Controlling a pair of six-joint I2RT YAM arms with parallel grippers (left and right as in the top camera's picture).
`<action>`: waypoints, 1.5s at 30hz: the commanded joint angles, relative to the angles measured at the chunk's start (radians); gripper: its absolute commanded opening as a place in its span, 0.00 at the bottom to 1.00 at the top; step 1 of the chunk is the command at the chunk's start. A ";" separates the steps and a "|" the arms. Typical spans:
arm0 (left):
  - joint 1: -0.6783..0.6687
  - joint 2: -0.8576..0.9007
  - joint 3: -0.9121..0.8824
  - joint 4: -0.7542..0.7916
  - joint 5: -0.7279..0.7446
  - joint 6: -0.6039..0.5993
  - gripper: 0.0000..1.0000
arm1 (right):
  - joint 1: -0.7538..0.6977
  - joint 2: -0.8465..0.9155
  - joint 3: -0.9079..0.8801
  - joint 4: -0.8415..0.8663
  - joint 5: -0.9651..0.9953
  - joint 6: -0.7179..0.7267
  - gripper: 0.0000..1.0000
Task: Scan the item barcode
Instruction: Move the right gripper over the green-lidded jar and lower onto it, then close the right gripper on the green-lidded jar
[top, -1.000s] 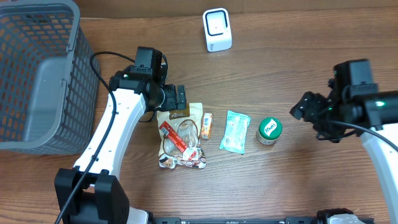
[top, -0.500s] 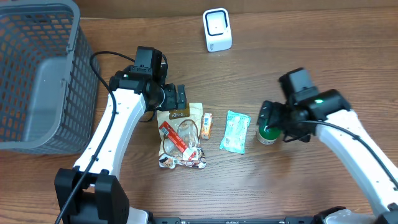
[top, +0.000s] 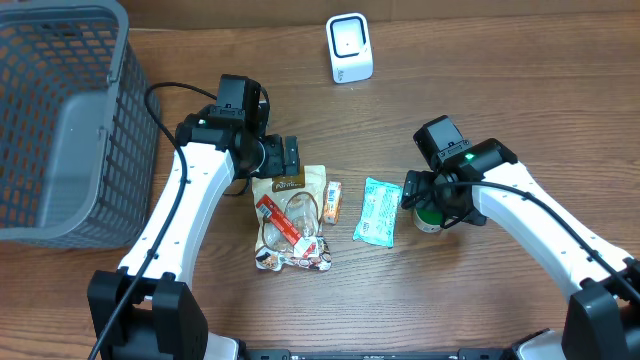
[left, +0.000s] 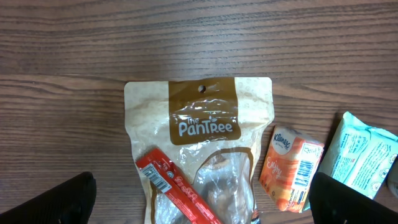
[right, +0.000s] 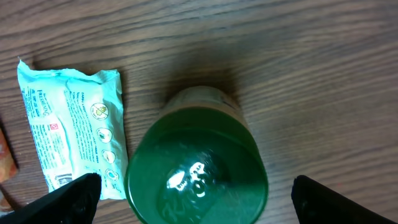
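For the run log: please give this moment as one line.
left gripper open above snack pouch | right gripper open astride green jar | scanner untouched

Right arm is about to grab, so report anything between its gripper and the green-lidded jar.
Nothing visible. The open right gripper hangs directly over the green-lidded jar, straddling it. The teal wipes packet lies beside the jar, not between them.

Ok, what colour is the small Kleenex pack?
The Kleenex pack is orange, clearest in the left wrist view.

grey basket (top: 135, 120): far left | PanTree pouch (left: 199, 155): flat, centre | orange tissue pack (left: 291, 168): beside pouch
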 joint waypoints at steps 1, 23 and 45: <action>0.004 -0.016 0.013 0.002 0.000 -0.007 1.00 | 0.001 0.027 -0.005 0.011 -0.024 -0.053 1.00; 0.004 -0.016 0.013 0.002 0.000 -0.007 1.00 | 0.001 0.141 -0.036 0.070 0.006 -0.053 0.96; 0.004 -0.016 0.013 0.002 0.000 -0.007 1.00 | 0.000 0.140 -0.063 0.099 0.010 -0.053 0.70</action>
